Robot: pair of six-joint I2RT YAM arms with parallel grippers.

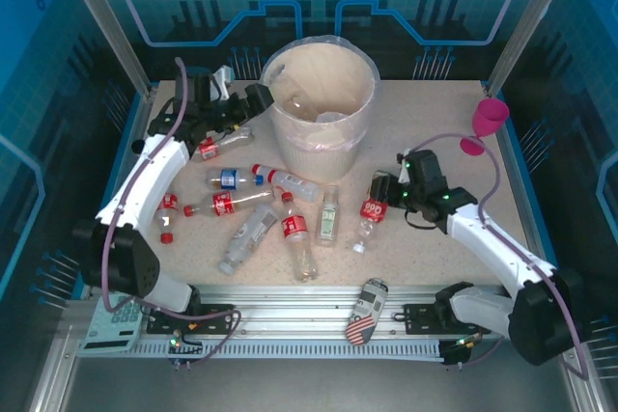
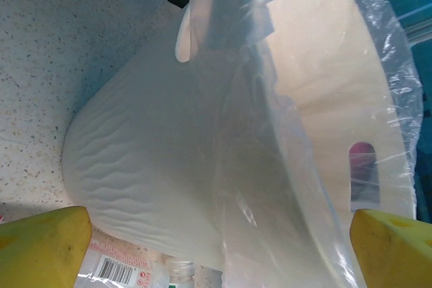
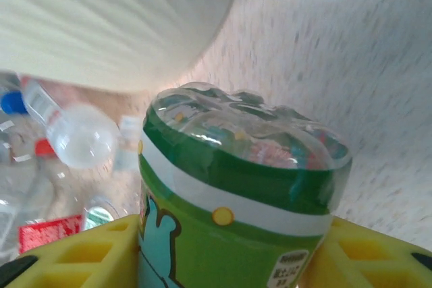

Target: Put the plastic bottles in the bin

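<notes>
At upper centre of the overhead frame, on the speckled surface [image 1: 435, 238]: the bin [image 1: 290, 132], cream-white and round, lined with a clear bag [image 2: 378, 52].

In the left wrist frame, the left tool [image 2: 219, 246] spread wide, holding nothing. Yellow fingertips [image 2: 40, 244] at the two lower corners. Between and beyond them, the bin's ribbed wall and the bag, close but touching neither fingertip. At the bottom edge, under the tool, a barcode-labelled bottle [image 2: 115, 271] lying on the surface. In the overhead frame, same tool just left of the bin's wall.

In the right wrist frame, the right tool [image 3: 233, 254] pinching the green bottle [image 3: 236, 166]. Yellow pads [image 3: 88, 251] pressed to both its sides, its clear petal-shaped base toward the top of the frame, bin wall at upper left behind it. In the overhead frame, this tool right of centre, below and right of the bin, apart from it.

Across the middle of the overhead frame, between the two tools and below the bin, loose bottles on their sides: a blue-capped bottle [image 1: 228, 178], a red-labelled bottle [image 1: 293, 227], a green-labelled bottle [image 1: 330, 219], others around them.

At upper right, a pink cup [image 1: 486, 123]. At lower centre, a printed can [image 1: 365, 301] on the rail.
</notes>
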